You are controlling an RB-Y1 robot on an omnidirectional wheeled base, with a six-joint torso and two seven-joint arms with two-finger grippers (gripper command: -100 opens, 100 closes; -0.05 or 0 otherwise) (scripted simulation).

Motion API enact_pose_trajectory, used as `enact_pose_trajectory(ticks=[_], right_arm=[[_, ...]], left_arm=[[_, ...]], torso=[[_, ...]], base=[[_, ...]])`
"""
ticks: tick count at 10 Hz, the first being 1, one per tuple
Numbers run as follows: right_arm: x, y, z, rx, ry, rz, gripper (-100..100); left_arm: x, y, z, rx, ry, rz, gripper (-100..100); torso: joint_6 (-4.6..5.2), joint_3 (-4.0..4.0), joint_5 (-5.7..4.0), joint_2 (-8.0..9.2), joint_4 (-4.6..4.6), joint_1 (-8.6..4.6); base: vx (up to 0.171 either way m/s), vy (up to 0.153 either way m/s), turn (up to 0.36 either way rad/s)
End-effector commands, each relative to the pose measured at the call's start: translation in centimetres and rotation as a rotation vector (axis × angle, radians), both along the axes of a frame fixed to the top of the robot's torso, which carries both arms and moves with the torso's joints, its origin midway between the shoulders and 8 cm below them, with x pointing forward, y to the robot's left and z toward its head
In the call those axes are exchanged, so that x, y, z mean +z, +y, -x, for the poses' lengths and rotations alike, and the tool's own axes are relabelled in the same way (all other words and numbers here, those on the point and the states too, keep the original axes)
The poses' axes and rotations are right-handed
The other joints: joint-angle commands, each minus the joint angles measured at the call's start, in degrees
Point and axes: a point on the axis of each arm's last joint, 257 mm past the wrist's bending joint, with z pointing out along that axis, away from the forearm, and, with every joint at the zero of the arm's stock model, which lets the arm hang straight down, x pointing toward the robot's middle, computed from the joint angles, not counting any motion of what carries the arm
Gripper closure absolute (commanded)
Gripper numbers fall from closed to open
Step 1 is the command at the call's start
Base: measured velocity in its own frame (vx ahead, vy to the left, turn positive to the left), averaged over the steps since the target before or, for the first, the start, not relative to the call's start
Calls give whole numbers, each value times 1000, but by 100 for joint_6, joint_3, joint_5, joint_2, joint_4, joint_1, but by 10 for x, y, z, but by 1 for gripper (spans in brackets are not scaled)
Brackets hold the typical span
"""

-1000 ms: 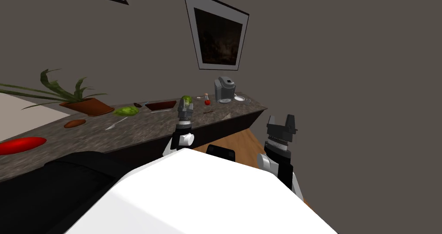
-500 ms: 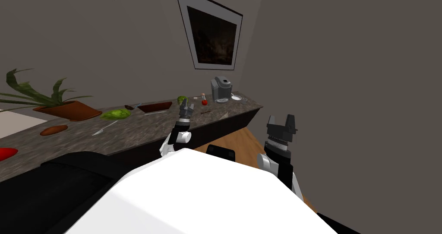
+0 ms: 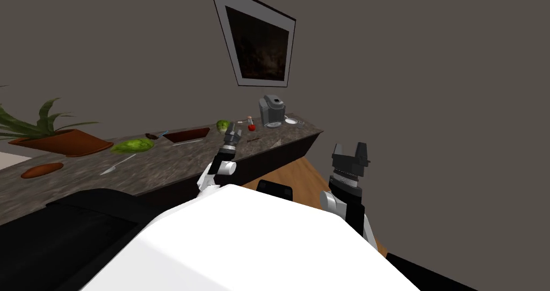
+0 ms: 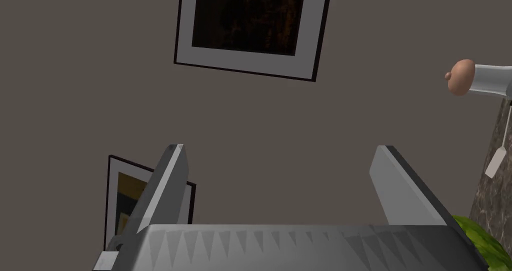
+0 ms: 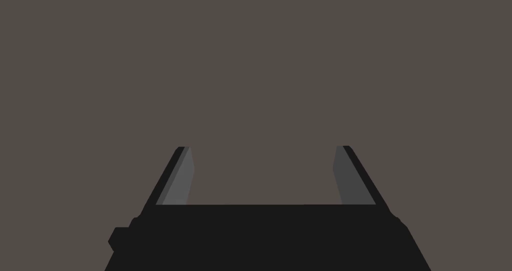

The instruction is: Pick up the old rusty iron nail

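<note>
A speckled counter point(image 3: 172, 161) bears a nail point(image 3: 253, 139) just right of the left fingers point(image 3: 231, 129). A coffee machine point(image 3: 272, 110) stands beyond them, a tray point(image 3: 186, 135) to their left.

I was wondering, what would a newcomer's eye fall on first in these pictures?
Probably the big dark framed picture on the grey wall above the long speckled counter. Next, the leafy potted plant toward the counter's left side and the grey coffee machine at its far end. The left end effector hovers open over the counter between them, near a thin brown nail.
</note>
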Motion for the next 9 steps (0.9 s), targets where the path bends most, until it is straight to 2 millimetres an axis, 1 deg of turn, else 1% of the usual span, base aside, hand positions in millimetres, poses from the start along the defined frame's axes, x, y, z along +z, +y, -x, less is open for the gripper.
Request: enact_pose_trajectory(ticks=[1,2,3,4,5,7,8,9], right_arm=[[0,0,0,0,0,0,0],[0,0,0,0,0,0,0],[0,0,0,0,0,0,0],[0,0,0,0,0,0,0],[0,0,0,0,0,0,0],[0,0,0,0,0,0,0],[0,0,0,0,0,0,0],[0,0,0,0,0,0,0]], left_arm=[[-6,13,-10,6,37,16,-100],[-12,14,-12,9,61,21,-100],[-15,25,-19,15,81,37,-100],[-21,26,-21,18,108,43,-100],[-23,38,-27,25,123,63,-100],[-31,40,-30,30,157,70,-100],[-34,52,-35,39,175,96,-100],[-40,53,-37,43,201,101,-100]], torso=[[0,0,0,0,0,0],[2,0,-1,0,0,-2],[-1,-1,0,-1,0,0],[2,-1,0,-1,0,-1],[-1,-1,0,-1,0,1],[-2,0,0,-1,0,1],[-2,0,1,-1,0,3],[2,-1,0,-2,0,1]], base=[[-4,-21,-144],[-3,-15,-63],[-4,-20,-128],[-3,-12,-69],[-3,-17,-154],[-2,-8,-22],[-2,-15,-153],[-1,-10,-87]])
